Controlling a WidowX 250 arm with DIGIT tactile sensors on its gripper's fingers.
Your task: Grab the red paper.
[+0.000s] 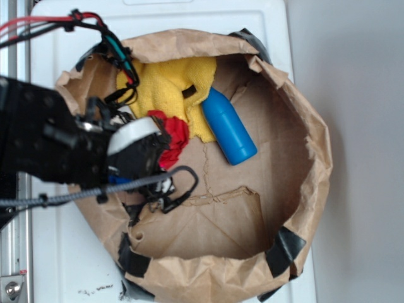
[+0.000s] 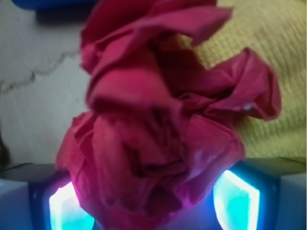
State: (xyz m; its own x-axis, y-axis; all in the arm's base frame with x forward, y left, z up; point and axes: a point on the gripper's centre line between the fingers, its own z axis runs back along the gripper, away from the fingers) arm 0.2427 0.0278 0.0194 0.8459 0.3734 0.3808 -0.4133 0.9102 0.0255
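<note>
Gripper point(image 1: 165, 146) is sitting inside the brown paper bag point(image 1: 315, 145), closing on the red paper point(image 1: 175, 140). Wrist view: the red paper point(image 2: 158, 129) is filling the gap between the two glowing cyan fingers point(image 2: 236, 200), its lower folds pressing against both inner faces, so the claw is wide apart and clamping the wad. Whether the wad is off the bag floor, cannot tell. In the exterior view the red paper is lying just beside the yellow cloth point(image 1: 167, 85), at the cloth's lower edge, partly hidden under the black arm point(image 1: 44, 136). Blue bottle point(image 1: 228, 126) is lying on its side, touching the yellow cloth's right edge, apart from the red paper. In the wrist view the yellow cloth point(image 2: 249, 52) is showing behind the wad, and bare cardboard-colored bag floor point(image 2: 33, 110) on the cloth's far side.
</note>
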